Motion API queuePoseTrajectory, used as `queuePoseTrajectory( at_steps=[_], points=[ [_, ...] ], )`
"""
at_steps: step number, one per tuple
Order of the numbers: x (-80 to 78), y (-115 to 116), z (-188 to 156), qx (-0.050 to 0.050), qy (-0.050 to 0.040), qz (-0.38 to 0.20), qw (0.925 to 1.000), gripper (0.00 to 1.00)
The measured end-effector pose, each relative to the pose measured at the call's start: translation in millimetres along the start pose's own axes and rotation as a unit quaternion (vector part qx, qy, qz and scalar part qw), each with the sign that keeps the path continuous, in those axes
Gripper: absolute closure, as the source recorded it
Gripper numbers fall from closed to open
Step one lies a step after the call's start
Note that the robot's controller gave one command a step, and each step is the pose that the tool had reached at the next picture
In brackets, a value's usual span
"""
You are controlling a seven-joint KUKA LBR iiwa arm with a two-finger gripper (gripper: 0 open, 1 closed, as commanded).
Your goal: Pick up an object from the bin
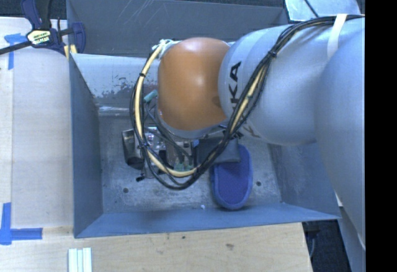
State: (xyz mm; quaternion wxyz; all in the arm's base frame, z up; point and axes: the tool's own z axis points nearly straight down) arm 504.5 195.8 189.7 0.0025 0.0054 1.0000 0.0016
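My gripper is low over the bin floor, left of the middle, mostly hidden under the arm's wrist and its cables. A blue oval thing, flat and shaped like a slipper, lies on the floor just right of the gripper, near the front wall. A dark grey block shows at the gripper's left side; I cannot tell whether it is a loose thing or part of the gripper. A small teal piece peeks out behind the wrist.
The arm comes in from the right and covers the bin's right half and middle. An orange dome and looped yellow and black cables sit over the wrist. Bare scuffed floor shows at the left and along the front wall.
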Motion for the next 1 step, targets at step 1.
queuePoseTrajectory(
  at_steps=[1],
  points=[
    [-26.2, 16.9, -86.6, 0.001, -0.0001, -0.005, 1.0000, 1.00]
  ],
)
